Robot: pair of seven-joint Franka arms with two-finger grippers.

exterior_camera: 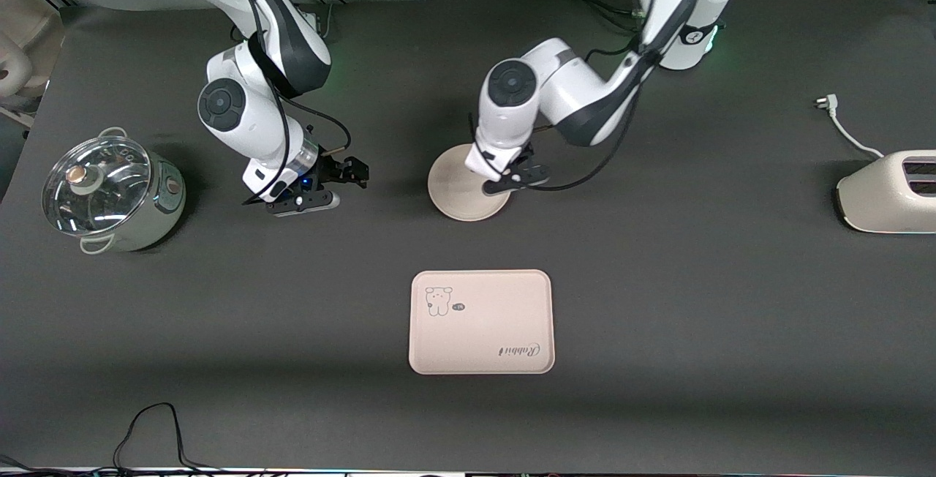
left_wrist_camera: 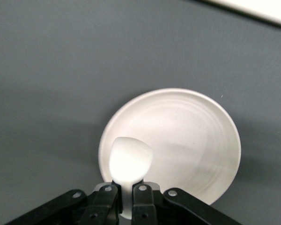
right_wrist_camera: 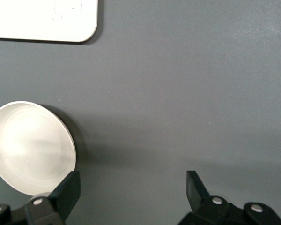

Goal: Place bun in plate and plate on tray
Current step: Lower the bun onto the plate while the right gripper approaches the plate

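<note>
two grippers are in view over a dark grey table (exterior_camera: 658,279). the left gripper (left_wrist_camera: 124,197) is over the plate (exterior_camera: 457,188), clamped on the bun (left_wrist_camera: 129,161); in the left wrist view the bun is pinched between the black fingers (left_wrist_camera: 103,201), its rounded off-white end sticking out past the fingertips and hanging above the plate's inner surface close to the rim. whether the bun touches the plate cannot be told. the plate rests on the table, farther from the front camera than the tray (exterior_camera: 481,322), and well apart from it. the tray lies flat and bare, its cartoon animal drawing at one corner and the cursive lettering at the corner diagonal to it. the right gripper (exterior_camera: 322,188) waits over bare table toward the right arm's end, beside the plate and not touching it; its fingers (right_wrist_camera: 68,192) are spread wide with nothing between them. the right wrist view shows the plate and one rounded corner of the tray. a lidded pot (exterior_camera: 110,195) with a glass cover stands at the right arm's end of the table. a cream toaster (exterior_camera: 888,192) sits at the left arm's end, its white cord and plug (exterior_camera: 833,115) trailing on the table farther from the front camera
</note>
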